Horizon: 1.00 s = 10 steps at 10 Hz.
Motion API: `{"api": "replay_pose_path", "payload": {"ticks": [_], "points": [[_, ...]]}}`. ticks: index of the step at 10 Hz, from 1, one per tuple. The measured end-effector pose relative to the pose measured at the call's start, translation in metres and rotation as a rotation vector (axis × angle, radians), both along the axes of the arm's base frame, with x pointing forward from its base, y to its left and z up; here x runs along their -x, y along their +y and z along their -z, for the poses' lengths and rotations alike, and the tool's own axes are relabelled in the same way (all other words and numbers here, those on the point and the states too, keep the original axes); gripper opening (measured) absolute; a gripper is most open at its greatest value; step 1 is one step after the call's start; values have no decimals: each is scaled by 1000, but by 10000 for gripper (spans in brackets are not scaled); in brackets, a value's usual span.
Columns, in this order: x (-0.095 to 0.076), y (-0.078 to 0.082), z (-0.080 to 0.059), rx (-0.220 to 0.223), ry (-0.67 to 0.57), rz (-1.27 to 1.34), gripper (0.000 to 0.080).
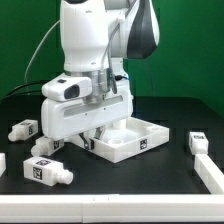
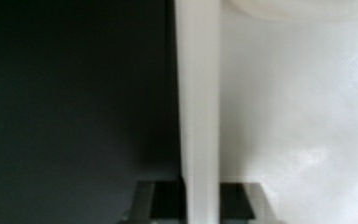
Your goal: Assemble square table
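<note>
One square slab flat on the dark surface, roughly mid-scene in the exterior view, open side up with raised rim all round, a corner towards the camera, black-and-white tag on the near wall. White arm directly over it, with the gripper set low on the slab's edge at the exterior view's left; fingertips showing there below the hand's body. In the wrist view, rim wall passing straight between the two dark fingers, one each side, both against the wall with no gap showing: closed on the slab's rim. White slab floor on one side of that wall, dark surface on the other. Four loose legs lying on the surface, none touching the slab: rear leg, middle leg and front leg clustered at the exterior view's left, middle one nearest the slab; lone leg at the exterior view's right. All four tagged. Further out, plain white border bar at the exterior view's left edge, second border bar at the lower right.
</note>
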<state>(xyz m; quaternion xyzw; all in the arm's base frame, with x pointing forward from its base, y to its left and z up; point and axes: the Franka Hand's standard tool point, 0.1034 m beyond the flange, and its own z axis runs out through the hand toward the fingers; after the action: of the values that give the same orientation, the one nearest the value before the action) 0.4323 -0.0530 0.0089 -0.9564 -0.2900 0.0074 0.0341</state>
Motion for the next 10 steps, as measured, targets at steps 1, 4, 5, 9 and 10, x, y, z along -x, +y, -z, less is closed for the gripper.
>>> {"api": "replay_pose_path", "payload": {"ticks": [1,4,5,9,10], "points": [[-7,-11,-9,7,-1,88,52],[-31,8,-22,19,64,501,52],[-35,7,-23,19,65,502,52],[-31,7,-20,20,71,498,52],[-34,6,-19,19,85,499,52]]}}
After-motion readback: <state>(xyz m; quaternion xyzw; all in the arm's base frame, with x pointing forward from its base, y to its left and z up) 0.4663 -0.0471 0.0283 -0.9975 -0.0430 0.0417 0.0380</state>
